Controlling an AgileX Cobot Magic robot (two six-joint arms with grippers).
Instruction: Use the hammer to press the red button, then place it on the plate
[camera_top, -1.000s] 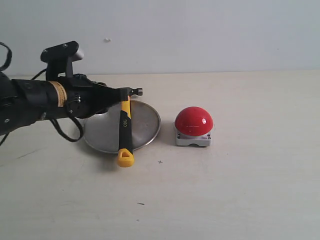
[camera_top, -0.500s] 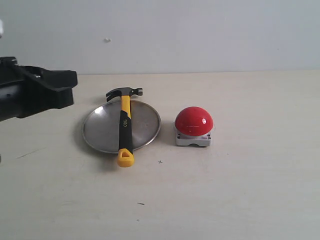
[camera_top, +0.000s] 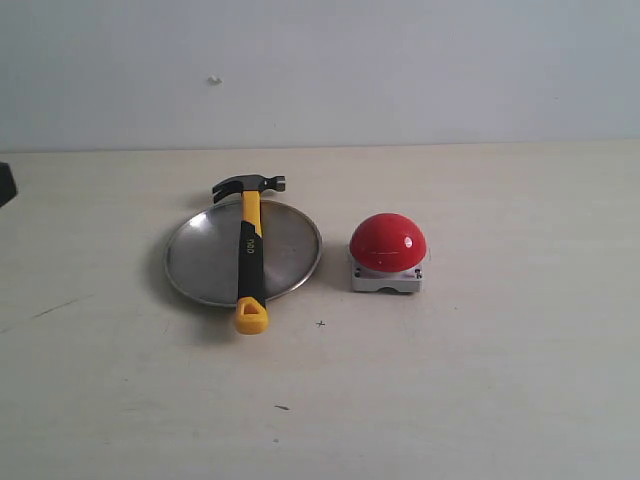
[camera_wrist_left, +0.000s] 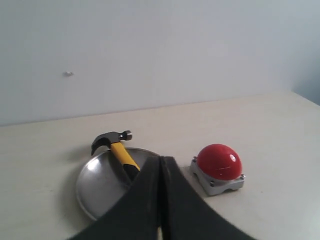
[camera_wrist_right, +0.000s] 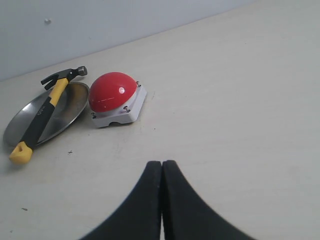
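Observation:
The hammer (camera_top: 250, 250) lies across the silver plate (camera_top: 200, 262), its dark head (camera_top: 248, 185) past the far rim and its yellow looped tip (camera_top: 251, 317) past the near rim. The red button (camera_top: 387, 243) sits on its grey base to the right of the plate. In the left wrist view my left gripper (camera_wrist_left: 160, 159) is shut and empty, held back from the hammer (camera_wrist_left: 120, 152), plate (camera_wrist_left: 97, 182) and button (camera_wrist_left: 218, 161). My right gripper (camera_wrist_right: 162, 163) is shut and empty too, well away from the button (camera_wrist_right: 112, 91), hammer (camera_wrist_right: 42, 116) and plate (camera_wrist_right: 65, 117).
A pale tabletop (camera_top: 480, 380) runs to a plain light wall (camera_top: 400, 60). A dark sliver of the left arm (camera_top: 5, 185) shows at the left edge of the exterior view. A few small dark specks (camera_top: 320, 323) mark the table.
The left arm has pulled away to the left, from over the plate to nearly out of the exterior view. The hammer stays lying across the plate.

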